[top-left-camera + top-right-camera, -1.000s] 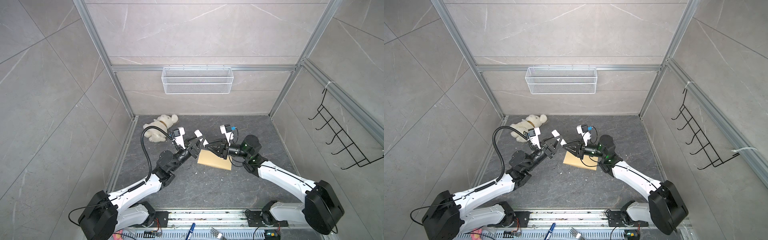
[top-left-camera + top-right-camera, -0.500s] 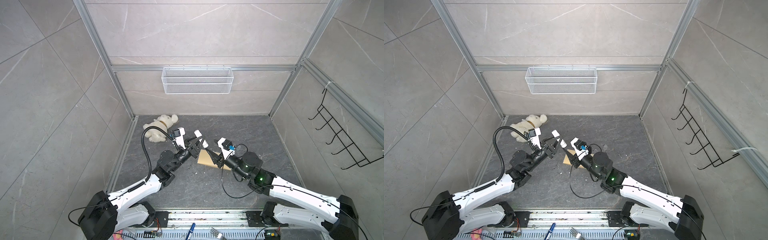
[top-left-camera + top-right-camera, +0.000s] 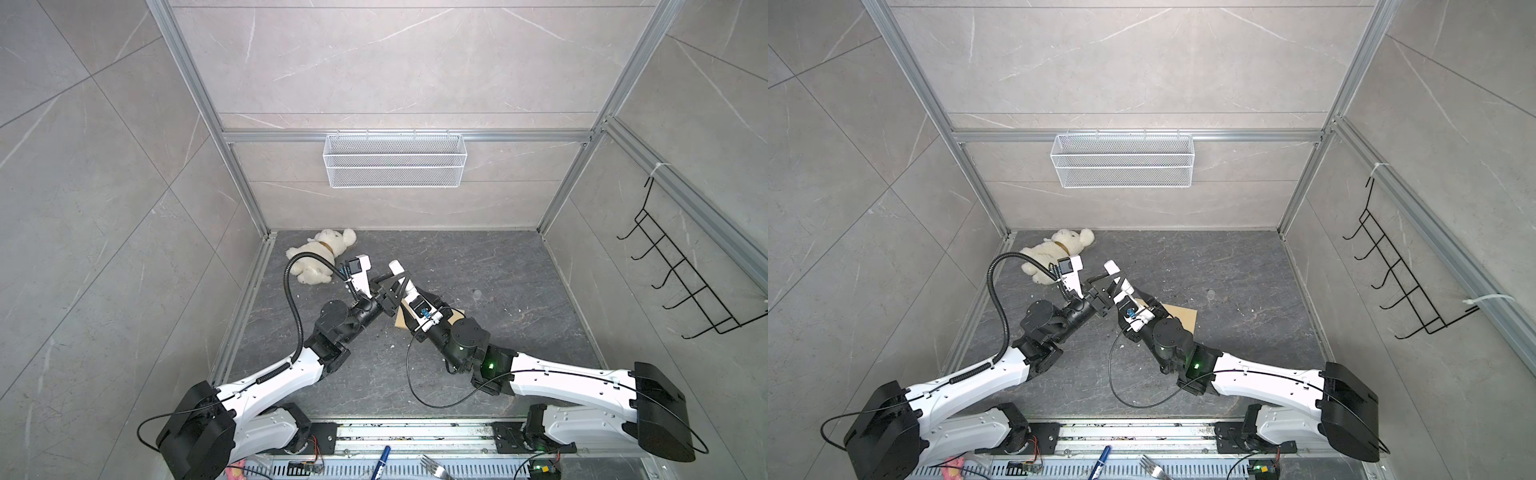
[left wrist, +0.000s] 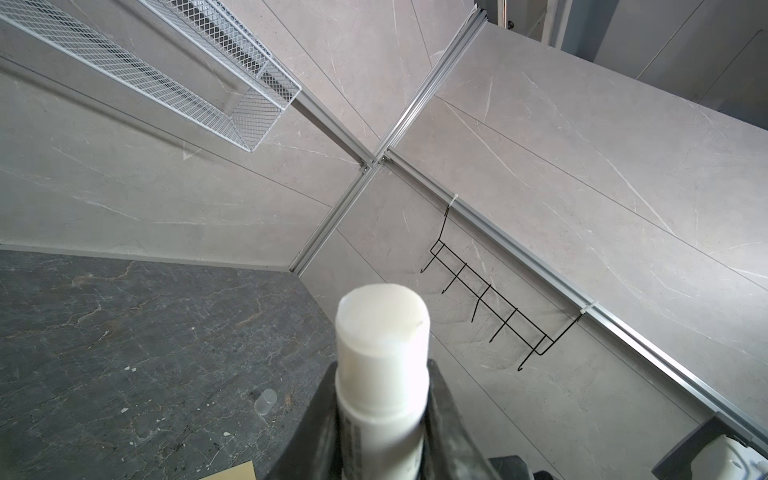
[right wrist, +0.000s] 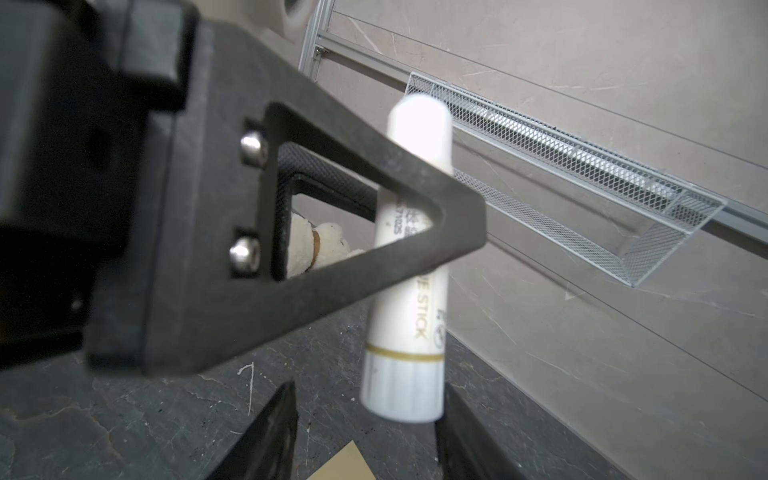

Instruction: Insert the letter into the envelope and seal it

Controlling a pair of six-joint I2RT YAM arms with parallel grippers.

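A white glue stick (image 5: 409, 291) stands tilted above the floor, its uncapped end up, and my left gripper (image 4: 382, 374) is shut on its barrel (image 3: 400, 272). My right gripper (image 5: 365, 399) is open just below it. The stick's ridged base hangs between the two fingers, close to one finger (image 5: 453, 415) and well clear of the other. The plain tan envelope (image 3: 1183, 313) lies flat on the dark floor under both grippers. My right arm covers most of it, and only corners show in the wrist views (image 5: 345, 463) (image 4: 237, 471). The letter is out of view.
A small clear cap (image 3: 478, 294) lies on the floor right of the envelope. A white teddy bear (image 3: 320, 255) lies at the back left. A wire basket (image 3: 395, 160) hangs on the back wall and a black hook rack (image 3: 685, 282) on the right wall.
My right arm has swung from the envelope's right side round to its front and come up under the glue stick, with its jaws wider. My left gripper has kept still with the stick.
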